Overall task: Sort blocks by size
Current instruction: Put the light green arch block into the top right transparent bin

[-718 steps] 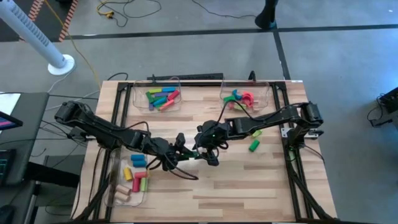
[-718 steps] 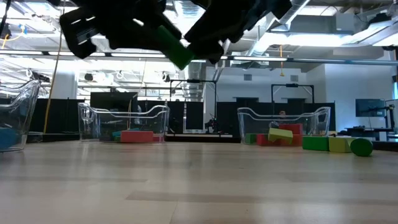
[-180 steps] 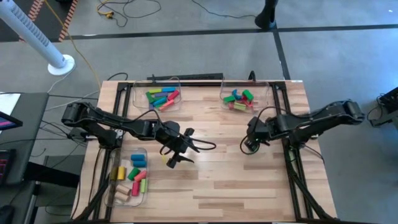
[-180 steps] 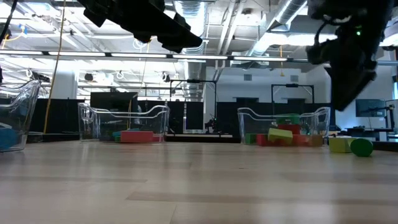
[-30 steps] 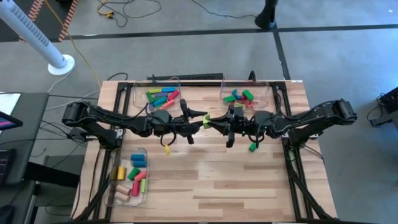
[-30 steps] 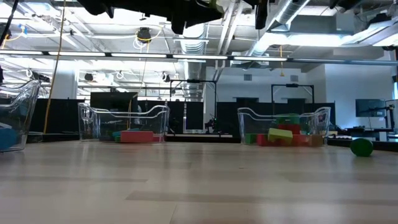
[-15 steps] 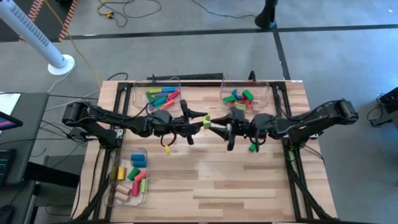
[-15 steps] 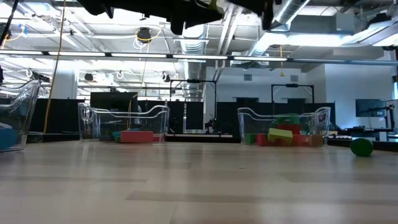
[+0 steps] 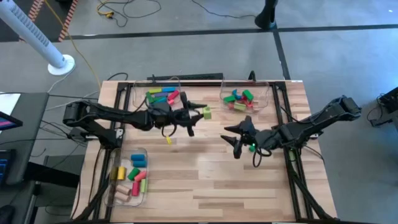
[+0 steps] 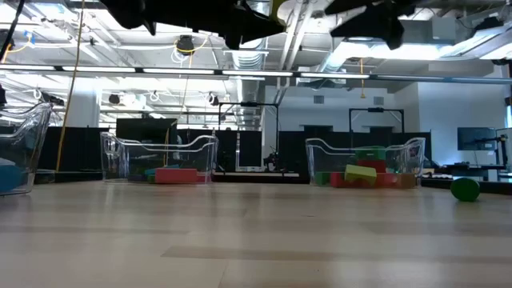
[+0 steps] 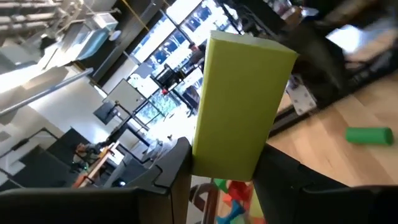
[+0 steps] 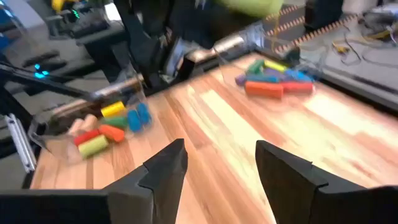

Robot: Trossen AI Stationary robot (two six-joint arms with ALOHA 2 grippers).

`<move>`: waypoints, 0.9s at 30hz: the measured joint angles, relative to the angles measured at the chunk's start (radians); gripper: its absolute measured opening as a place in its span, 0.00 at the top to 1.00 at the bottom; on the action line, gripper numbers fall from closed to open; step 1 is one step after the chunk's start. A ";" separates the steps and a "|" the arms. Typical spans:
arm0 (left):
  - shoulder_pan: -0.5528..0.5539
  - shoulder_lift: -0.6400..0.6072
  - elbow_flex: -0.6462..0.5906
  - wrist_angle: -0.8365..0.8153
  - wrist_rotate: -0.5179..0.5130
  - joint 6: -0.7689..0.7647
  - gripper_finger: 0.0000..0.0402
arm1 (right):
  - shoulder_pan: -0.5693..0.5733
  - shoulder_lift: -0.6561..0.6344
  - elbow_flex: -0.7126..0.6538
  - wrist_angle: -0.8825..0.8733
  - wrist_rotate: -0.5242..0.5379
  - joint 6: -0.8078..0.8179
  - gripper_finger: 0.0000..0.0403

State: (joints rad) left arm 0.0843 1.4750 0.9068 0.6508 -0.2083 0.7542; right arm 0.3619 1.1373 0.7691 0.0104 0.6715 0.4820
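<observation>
In the high view the left gripper (image 9: 200,112) sits just above the centre of the frame, between the two bins along the upper edge of the table (image 9: 205,186), clenched on a yellow-green block (image 9: 206,112); the left wrist view shows that block (image 11: 242,106) standing up between the two dark fingers. The right gripper (image 9: 235,139) hangs right of centre and a little lower, its fingers spread wide with nothing between them, as the right wrist view (image 12: 217,171) makes plain. A green cylinder (image 10: 465,190) lies on the wood at the right edge of the low view, outside any bin. The upper-left bin (image 9: 138,93) holds long bars in green, blue, yellow and red. The upper-right bin (image 9: 268,93) holds a mix of red, green and blue pieces. The lower-left bin (image 9: 113,190) holds short cylinders and blocks in yellow, blue, red, green and plain wood.
</observation>
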 joint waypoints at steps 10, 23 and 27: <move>0.170 0.001 0.002 0.091 0.112 -0.118 0.66 | 0.117 0.030 -0.006 -0.146 0.107 0.161 0.45; 0.211 0.399 0.417 -0.051 0.122 -0.118 0.66 | 0.214 0.029 -0.008 -0.267 0.195 0.341 0.45; 0.241 0.501 0.573 -0.198 0.137 -0.142 0.66 | 0.255 0.029 -0.008 -0.388 0.198 0.475 0.45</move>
State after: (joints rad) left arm 0.3257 1.9761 1.4803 0.4532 -0.0716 0.6125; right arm 0.6167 1.1667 0.7612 -0.3774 0.8692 0.9565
